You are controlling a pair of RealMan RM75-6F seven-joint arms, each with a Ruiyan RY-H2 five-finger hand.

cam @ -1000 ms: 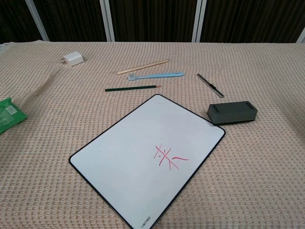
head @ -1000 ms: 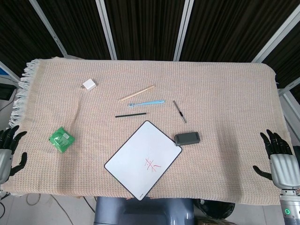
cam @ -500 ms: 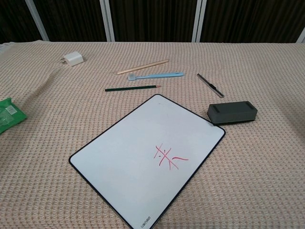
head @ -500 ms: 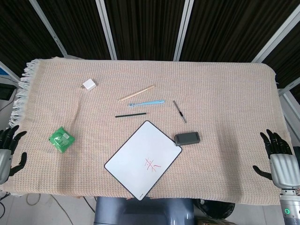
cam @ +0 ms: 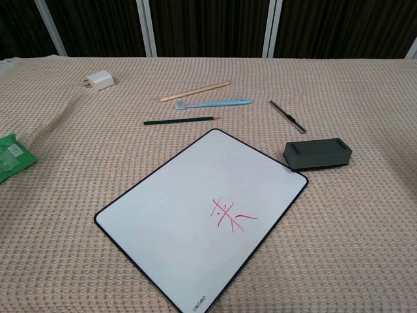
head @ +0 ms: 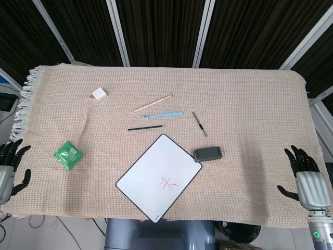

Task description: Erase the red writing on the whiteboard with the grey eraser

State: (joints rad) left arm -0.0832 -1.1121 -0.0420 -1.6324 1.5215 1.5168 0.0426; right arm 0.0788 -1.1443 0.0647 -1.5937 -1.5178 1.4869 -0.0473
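Lying flat and turned diamond-wise at lower centre of the head view, on a beige knitted cloth (head: pixel 244 99) that covers the table: a white rectangular whiteboard with a thin black rim (head: pixel 154 172). Bearing red writing (head: pixel 168 183) in its lower right part, a small cluster of crossed strokes. Touching or just beside the board's right corner, right of centre in the frame: a dark grey block-shaped eraser (head: pixel 208 153), lying on the cloth, held by nothing.

Hovering at the lower right edge of the frame, near the cloth's border and well apart from the eraser: the right hand (head: pixel 307 177), black fingers (head: pixel 297 157) spread apart, holding nothing. Showing partly at the lower left edge: the left hand (head: pixel 8 169), fingers likewise apart and empty. Neither hand showing in the chest view.

Scattered above the board, toward centre frame: a thin dark green pencil (head: pixel 145 127), a light blue toothbrush (head: pixel 163 114), a slim light wooden stick (head: pixel 152 103), and a dark metal pen-like tool (head: pixel 199 124) set diagonally. Sitting at upper left: a small white plug adapter (head: pixel 99 95). Lying at left of centre: a green plastic packet (head: pixel 68 154).
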